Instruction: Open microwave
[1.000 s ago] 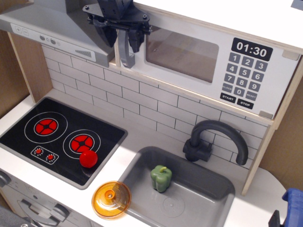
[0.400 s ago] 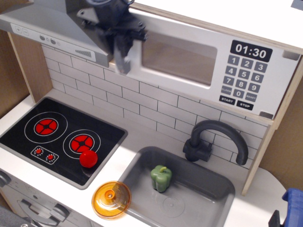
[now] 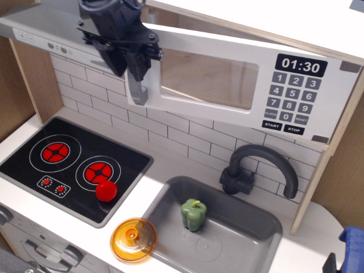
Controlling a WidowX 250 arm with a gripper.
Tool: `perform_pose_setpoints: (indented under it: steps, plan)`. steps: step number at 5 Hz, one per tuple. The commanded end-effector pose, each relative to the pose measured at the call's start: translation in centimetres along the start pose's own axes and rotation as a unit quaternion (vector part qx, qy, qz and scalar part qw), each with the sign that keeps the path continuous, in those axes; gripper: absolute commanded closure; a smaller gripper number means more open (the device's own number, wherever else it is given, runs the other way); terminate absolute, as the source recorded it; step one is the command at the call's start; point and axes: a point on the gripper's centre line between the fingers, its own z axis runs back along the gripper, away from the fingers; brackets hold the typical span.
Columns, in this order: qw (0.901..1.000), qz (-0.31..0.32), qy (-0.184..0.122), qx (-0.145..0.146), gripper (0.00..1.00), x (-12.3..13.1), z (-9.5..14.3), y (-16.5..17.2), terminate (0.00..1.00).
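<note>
The white microwave sits at the top, with a tinted window, black keypad and a clock reading 01:30. Its door is swung partly outward at the left side. Its grey vertical bar handle hangs at the door's left edge. My black gripper comes in from the top left, its fingers closed around the upper part of the handle. The handle's lower end shows below the fingers.
A grey slanted range hood is at the top left, behind the arm. Below are a black stove with a red knob, an orange lid, a grey sink holding a green pepper, and a dark faucet.
My gripper has moved left and outward with the handle in it. The microwave door has swung from shut to partly open at its left edge.
</note>
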Motion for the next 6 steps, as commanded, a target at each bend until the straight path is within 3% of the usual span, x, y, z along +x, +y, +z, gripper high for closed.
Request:
perform_pose_setpoints:
  steps: [1,2,4,5,6]
  plan:
    - [0.9972,-0.018,0.053,-0.050,0.00,-4.2,3.5,1.8,0.00]
    - [0.9968,0.062,0.048,-0.013,0.00,-3.4,3.0,5.2,0.00]
    - [0.9809,0.188,0.017,0.048,0.00,0.3,2.2,10.2,0.00]
    - [0.9740,0.220,0.018,0.052,0.00,2.0,1.8,10.6,0.00]
    - [0.9750,0.215,0.021,0.050,0.00,3.2,0.9,9.1,0.00]
